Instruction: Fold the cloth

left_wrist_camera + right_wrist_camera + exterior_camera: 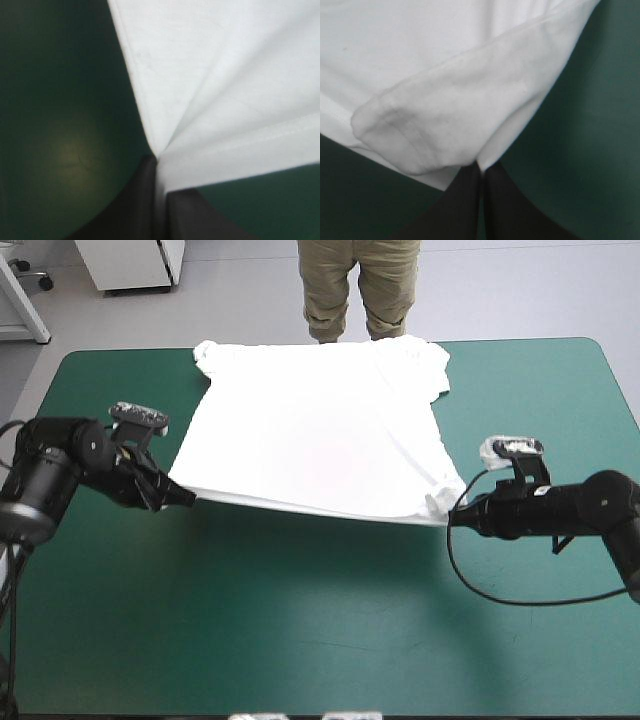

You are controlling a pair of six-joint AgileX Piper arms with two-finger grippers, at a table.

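Observation:
The white T-shirt point(320, 435) lies spread on the teal-green table point(320, 620), its sleeves toward the far edge and its hem toward the near side. My left gripper point(188, 497) is shut on the hem's left corner, and the cloth fans out ahead of it point(220, 90). At the hem's right corner my right gripper point(452, 517) is shut on the T-shirt, where a small bunched fold point(445, 125) sits just ahead of the fingertips. The hem runs taut between the two grippers, raised well off the cover.
Bare teal-green cover point(300, 640) stretches from the hem to the near edge and on both sides of the T-shirt. The far sleeves lie close to the table's far edge point(520, 340).

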